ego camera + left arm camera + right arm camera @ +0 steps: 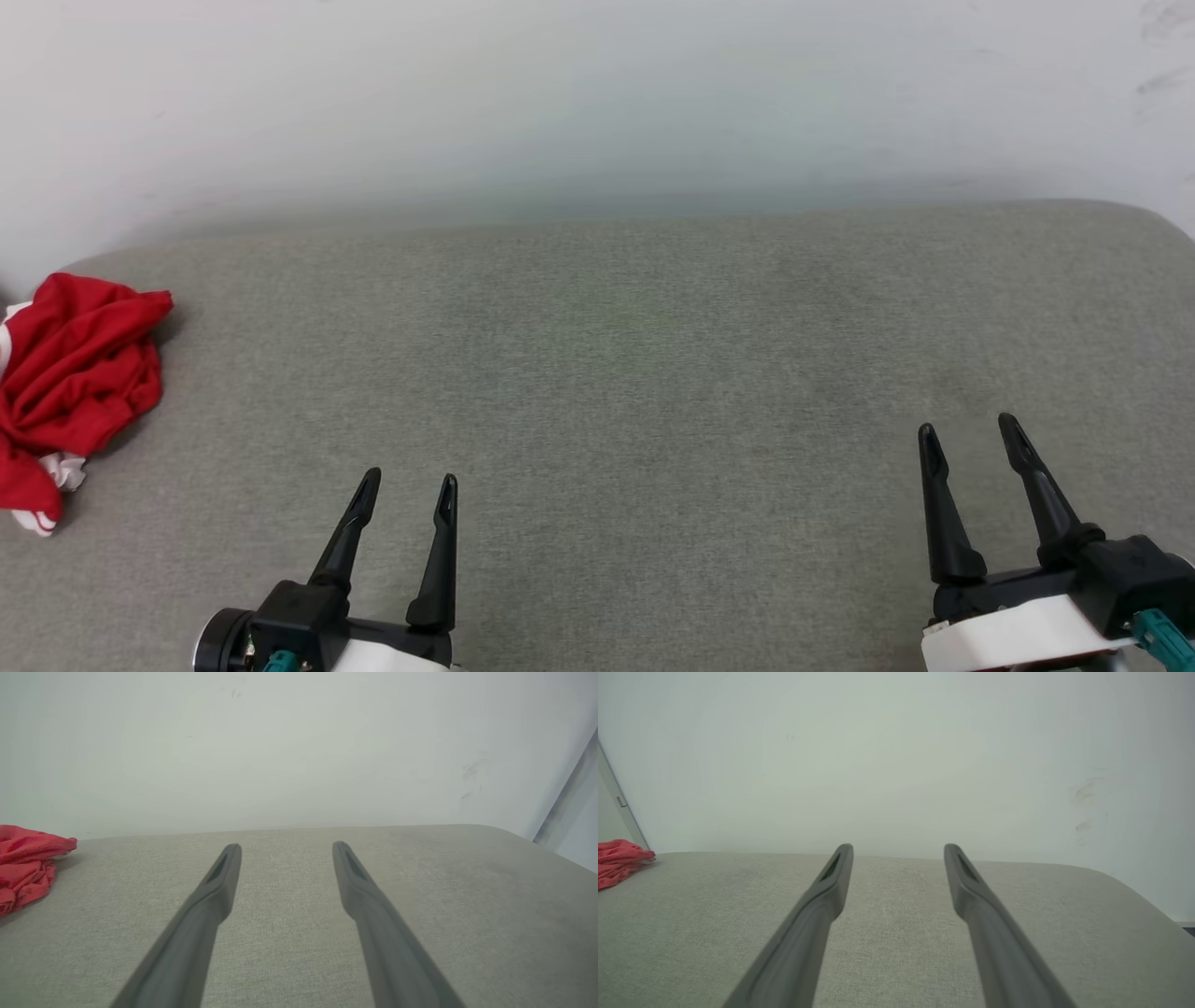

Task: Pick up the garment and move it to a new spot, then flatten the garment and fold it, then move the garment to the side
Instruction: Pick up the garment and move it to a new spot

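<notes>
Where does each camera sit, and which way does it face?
Head view: on the head, facing forward and down at the grey fabric surface; left gripper and right gripper show, both open.
Left wrist view: on the left wrist, facing along its fingers toward the white wall.
Right wrist view: right wrist, same, its own fingers.
All share the red garment, far left.

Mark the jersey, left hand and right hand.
jersey (79,373), head view, middle of the crumpled red fabric
left hand (411,479), head view, midway between its fingertips
right hand (966,426), head view, midway between its fingertips
</notes>
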Tool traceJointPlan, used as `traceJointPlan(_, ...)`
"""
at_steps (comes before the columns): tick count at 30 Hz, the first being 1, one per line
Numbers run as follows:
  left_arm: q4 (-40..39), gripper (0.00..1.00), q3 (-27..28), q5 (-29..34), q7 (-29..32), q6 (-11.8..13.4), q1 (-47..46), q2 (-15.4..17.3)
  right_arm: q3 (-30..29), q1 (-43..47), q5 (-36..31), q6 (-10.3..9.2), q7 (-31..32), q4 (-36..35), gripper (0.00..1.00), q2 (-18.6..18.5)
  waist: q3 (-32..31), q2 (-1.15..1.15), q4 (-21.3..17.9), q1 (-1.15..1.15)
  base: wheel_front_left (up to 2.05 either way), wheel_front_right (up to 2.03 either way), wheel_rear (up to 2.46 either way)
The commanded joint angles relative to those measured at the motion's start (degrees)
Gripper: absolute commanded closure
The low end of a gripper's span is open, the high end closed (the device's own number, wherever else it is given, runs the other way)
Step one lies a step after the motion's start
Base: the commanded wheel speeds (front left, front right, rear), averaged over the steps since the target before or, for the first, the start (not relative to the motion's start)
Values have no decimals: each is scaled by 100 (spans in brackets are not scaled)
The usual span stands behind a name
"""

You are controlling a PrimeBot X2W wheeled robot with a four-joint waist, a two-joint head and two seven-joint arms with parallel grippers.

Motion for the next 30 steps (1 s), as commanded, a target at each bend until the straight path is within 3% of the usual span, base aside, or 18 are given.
traceJointPlan(1,-6,0,5,-27,-22,9,19,-8,20,48,43,-2,-18,-20,0,23,-4,0,87,0,0,0,0)
traceJointPlan(7,158,0,107,-104,-22,95,48,-8,127,98,-36,-2,-16,-87,0,22,-49,0,495,0,0,0,0)
traceJointPlan(21,-56,0,403,34,-22,58,168,-8,390,145,-19,-2,-16,-119,0,19,-98,0,1790,0,0,0,0)
traceJointPlan(30,-62,0,344,22,-22,15,273,-9,471,155,38,-2,-16,-81,0,18,-93,0,2407,0,0,0,0)
